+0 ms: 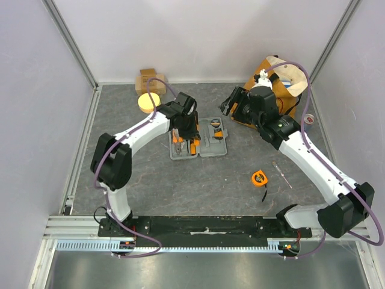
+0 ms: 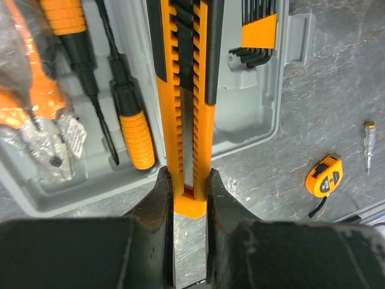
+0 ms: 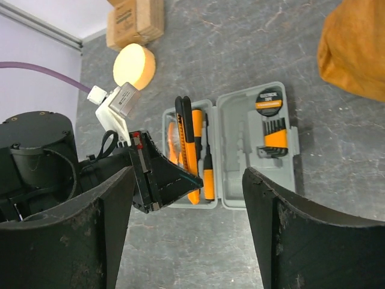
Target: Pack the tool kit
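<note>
The tool kit's grey case (image 1: 215,149) lies open at mid-table. Its left half holds two screwdrivers (image 2: 135,135) and bagged pliers (image 2: 36,114); the right half holds hex keys (image 2: 255,36). My left gripper (image 2: 187,186) is shut on the near end of an orange-and-black utility knife (image 2: 183,90), which lies lengthwise over the case's left half (image 3: 186,126). My right gripper (image 3: 189,174) stands wide open with nothing between its fingers, raised at the back right of the case (image 1: 231,102). An orange tape measure (image 1: 259,177) and a thin tester screwdriver (image 1: 281,174) lie on the table to the case's right.
An orange-brown tote bag (image 1: 283,78) stands at the back right, behind the right arm. A tan cardboard box (image 1: 150,80) and a yellow round disc (image 1: 148,102) sit at the back left. Walls close in the table on three sides.
</note>
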{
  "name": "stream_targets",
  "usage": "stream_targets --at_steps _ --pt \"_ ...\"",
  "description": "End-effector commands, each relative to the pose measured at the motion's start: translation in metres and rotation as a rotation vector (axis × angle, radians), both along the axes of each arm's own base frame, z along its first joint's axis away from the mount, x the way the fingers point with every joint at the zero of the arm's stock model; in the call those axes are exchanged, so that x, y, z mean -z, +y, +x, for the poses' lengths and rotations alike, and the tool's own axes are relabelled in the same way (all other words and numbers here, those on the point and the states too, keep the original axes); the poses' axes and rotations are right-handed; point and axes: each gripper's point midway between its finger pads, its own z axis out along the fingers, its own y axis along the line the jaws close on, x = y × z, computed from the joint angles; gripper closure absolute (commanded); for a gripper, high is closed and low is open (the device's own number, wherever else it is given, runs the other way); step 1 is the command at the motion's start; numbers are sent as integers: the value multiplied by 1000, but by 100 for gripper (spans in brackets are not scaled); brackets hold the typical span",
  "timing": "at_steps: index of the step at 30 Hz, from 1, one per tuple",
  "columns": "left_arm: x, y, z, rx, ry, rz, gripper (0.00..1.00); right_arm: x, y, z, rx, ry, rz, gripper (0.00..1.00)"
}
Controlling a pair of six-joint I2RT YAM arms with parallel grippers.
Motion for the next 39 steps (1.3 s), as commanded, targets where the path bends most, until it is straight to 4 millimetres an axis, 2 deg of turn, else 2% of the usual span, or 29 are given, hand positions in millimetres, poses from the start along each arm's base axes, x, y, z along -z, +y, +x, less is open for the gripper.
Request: stream_targets --at_steps 1,14,19,29,34,39 --pt "-1 -26 8 -12 24 -44 98 2 -17 -5 37 -5 -28 22" --pt "43 -41 11 -44 153 -3 98 27 -41 -5 63 44 -49 21" --pt "60 -38 10 -69 191 36 98 30 -47 -4 65 52 -56 21" --pt "69 -33 2 -98 228 92 97 30 -50 -3 78 56 -50 21" --pt "74 -29 1 -117 260 135 87 31 -51 -5 84 63 -38 21" --pt "68 -29 3 -106 260 147 77 33 -51 -4 88 67 -34 22"
